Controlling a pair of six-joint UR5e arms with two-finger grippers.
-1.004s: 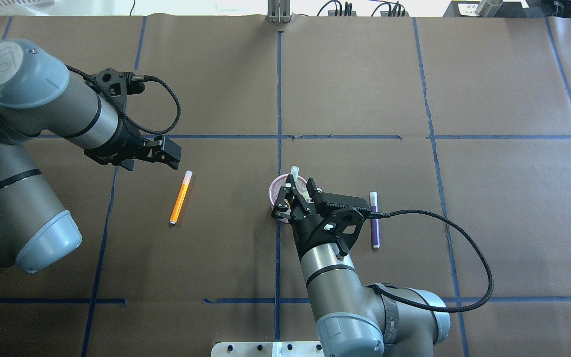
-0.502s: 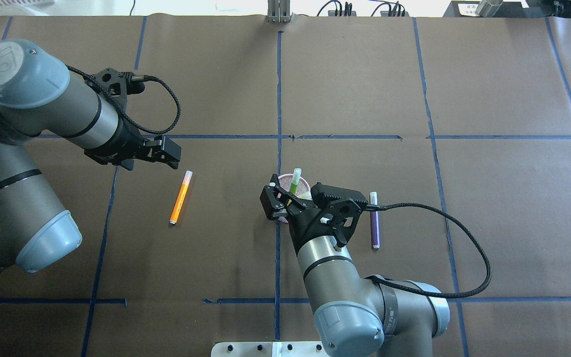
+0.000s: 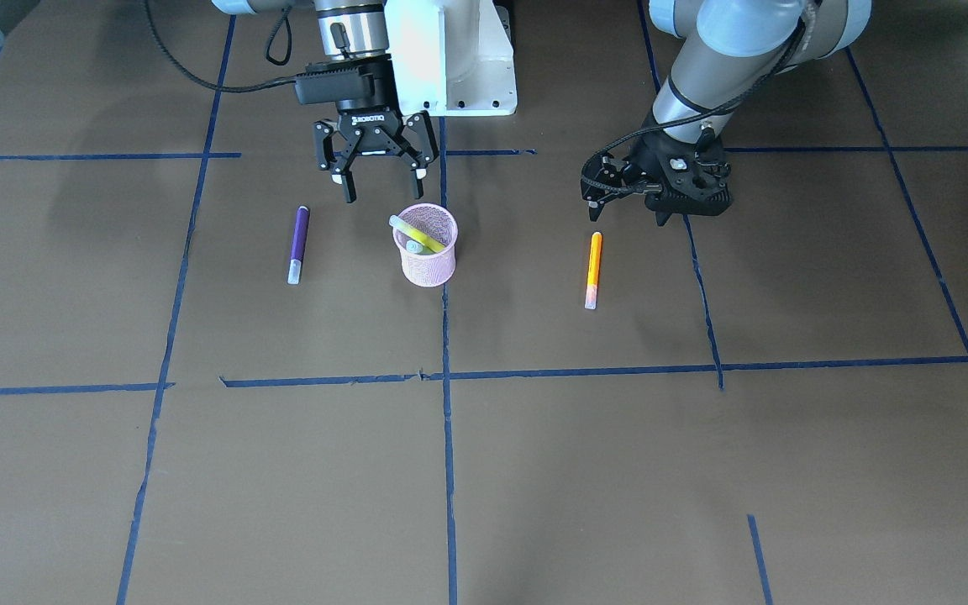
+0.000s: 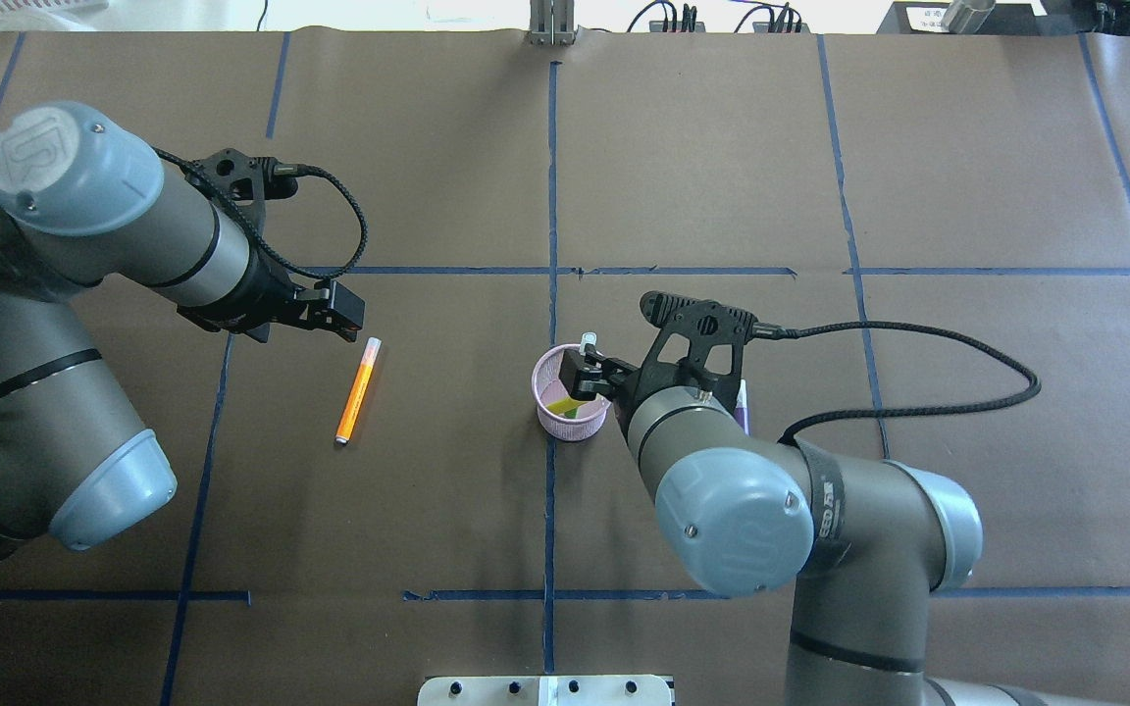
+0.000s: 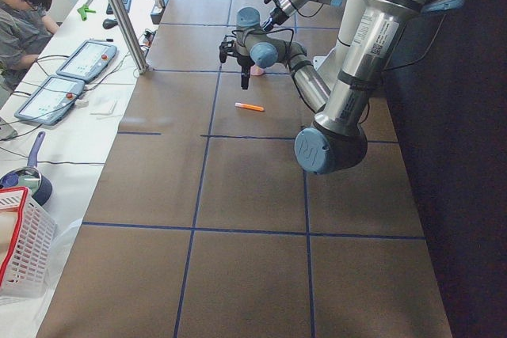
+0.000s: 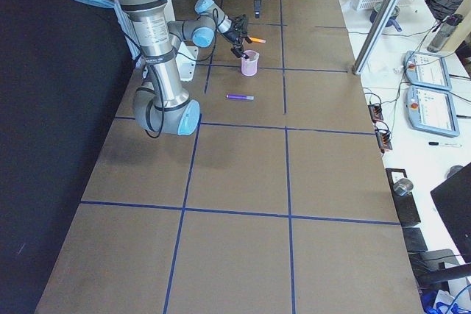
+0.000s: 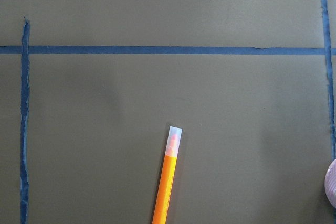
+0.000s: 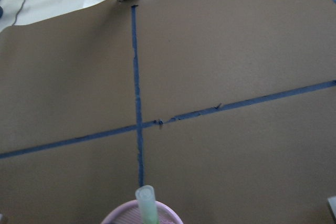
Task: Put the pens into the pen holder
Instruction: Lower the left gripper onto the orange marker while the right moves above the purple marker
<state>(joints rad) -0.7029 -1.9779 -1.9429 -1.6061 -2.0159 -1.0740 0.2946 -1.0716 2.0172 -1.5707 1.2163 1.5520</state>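
Orange pen (image 3: 593,269) comes first, nearest the operators' side, flat on the table (image 3: 484,470) with its pale cap pointing away from the robot. The purple pen (image 3: 298,239) lies at about the same depth on the other side, also flat, well apart from everything. Between them stands the pink pen holder (image 3: 425,267), upright, with a yellow pen (image 3: 417,235) slanted across its mouth and a green pen (image 8: 147,208) poking up inside.

So we call it halfway: two in, two to go. We judge this to be the gap between one drop and the next pick.

Just behind the cup, on the robot's side, hangs the right gripper (image 3: 376,181). Its fingers are spread wide and pointing down. They hold nothing and, as far as we can see, touch nothing, neither the rim nor a pen. The purple pen is its nearest target. The next move calls for a sideways shift over that barrel, with the fingers straddling it crosswise before coming down.

At about the same depth, the left gripper (image 4: 347,316) hovers just beyond the orange pen's inner end, clear of it. Its fingers are parted, and its wrist camera shows only pen and table. It would need to settle over the barrel's middle.
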